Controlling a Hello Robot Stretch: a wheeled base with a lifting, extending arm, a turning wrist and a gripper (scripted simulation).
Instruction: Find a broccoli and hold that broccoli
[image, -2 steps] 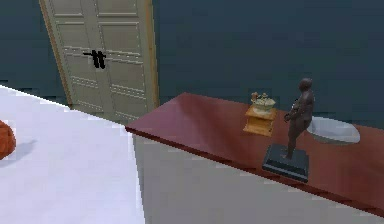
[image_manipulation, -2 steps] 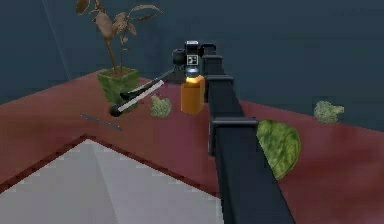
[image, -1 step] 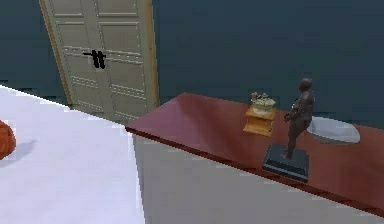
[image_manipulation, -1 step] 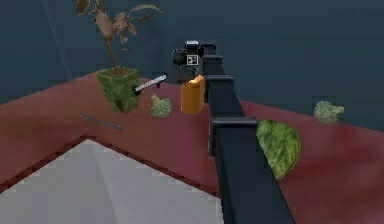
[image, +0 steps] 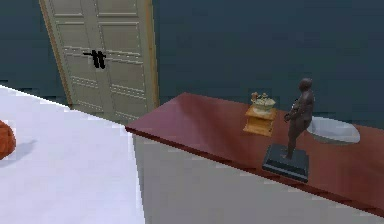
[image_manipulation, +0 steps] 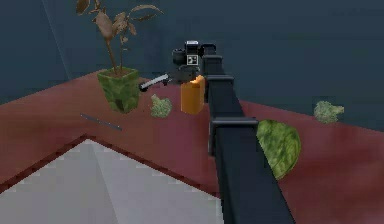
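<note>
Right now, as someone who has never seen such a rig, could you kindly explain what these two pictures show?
This is a wheeled robot with one reaching arm and a two-finger gripper, in a simulated house. The forward view looks ahead from the robot: a double door and a red-brown counter bearing a dark statue, a small wooden box and a pale dish. The arm side view looks out where the arm reaches: the dark bar is the arm, ending in the gripper. On the red-brown surface stand a potted plant, an orange object, a pale green lump, a second green lump, either possibly broccoli, and a larger leafy thing. Whether the gripper holds anything cannot be told.
</note>
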